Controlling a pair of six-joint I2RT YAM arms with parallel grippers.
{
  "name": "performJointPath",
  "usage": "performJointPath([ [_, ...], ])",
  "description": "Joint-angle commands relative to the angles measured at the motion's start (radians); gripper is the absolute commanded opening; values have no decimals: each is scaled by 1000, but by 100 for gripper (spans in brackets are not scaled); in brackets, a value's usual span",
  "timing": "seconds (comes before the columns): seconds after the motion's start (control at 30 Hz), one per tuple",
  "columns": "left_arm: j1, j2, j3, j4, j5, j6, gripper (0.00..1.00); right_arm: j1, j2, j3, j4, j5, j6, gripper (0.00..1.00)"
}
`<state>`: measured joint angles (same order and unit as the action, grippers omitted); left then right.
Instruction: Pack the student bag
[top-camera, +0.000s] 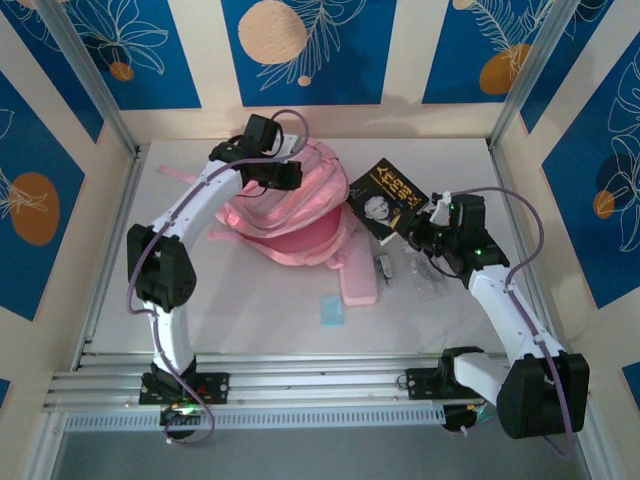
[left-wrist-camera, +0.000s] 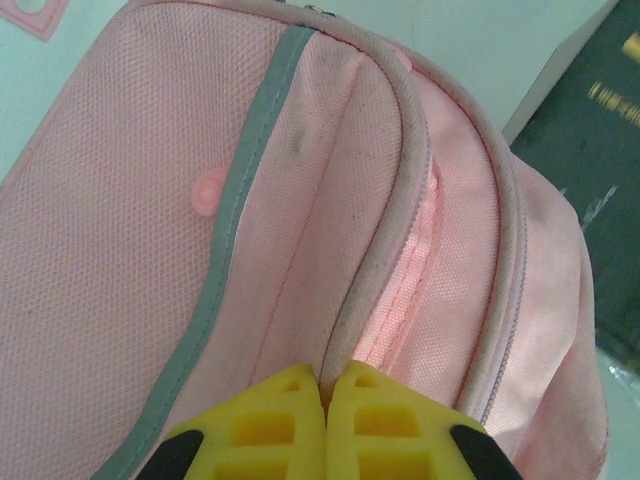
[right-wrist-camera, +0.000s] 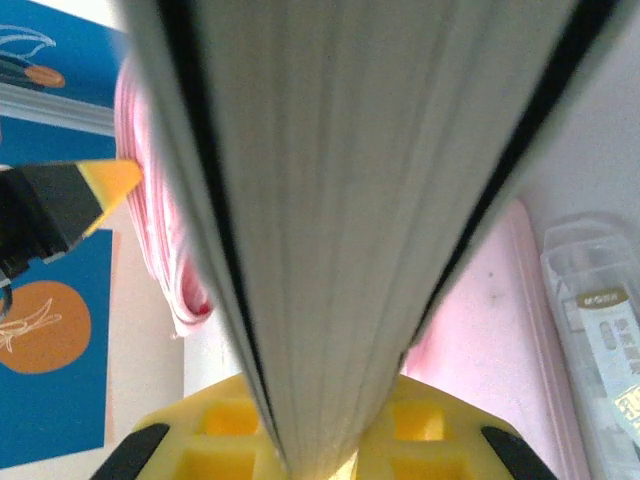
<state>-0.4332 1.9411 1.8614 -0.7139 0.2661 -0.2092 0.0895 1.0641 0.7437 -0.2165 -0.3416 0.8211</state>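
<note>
bag: the student bag is lying toward the back middle of the tabletop, pink all over, with its main opening gaping a bit

left fingers: pinched right together on the piped rim of the bag's opening, up at the far side of the bag

right fingers: nearly closed, clamped on a dark book, page edges facing the wrist cam

book spot: just to the right of the bag, cover tilted up toward the overhead cam

other bits: flat pink pencil case in front of the bag's right corner, clear box right beside it, little blue card a bit nearer
</note>
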Motion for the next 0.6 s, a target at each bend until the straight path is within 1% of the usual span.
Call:
performJointPath([
  [0.0,28,-32,-1,107,51,-63,0,37,-6,-19,84,-38,18,6],
  [0.1,30,-36,1,126,65,-80,0,78,20,-43,138,-45,58,6],
  [0.23,31,-44,-9,148,77,-101,0,149,92,-60,277,-57,129,6],
  [0.43,31,-57,-38,172,91,-121,0,283,309,26,495,-43,185,6],
  [0.57,31,-72,-60,184,100,-130,0,334,496,127,630,-42,225,6],
])
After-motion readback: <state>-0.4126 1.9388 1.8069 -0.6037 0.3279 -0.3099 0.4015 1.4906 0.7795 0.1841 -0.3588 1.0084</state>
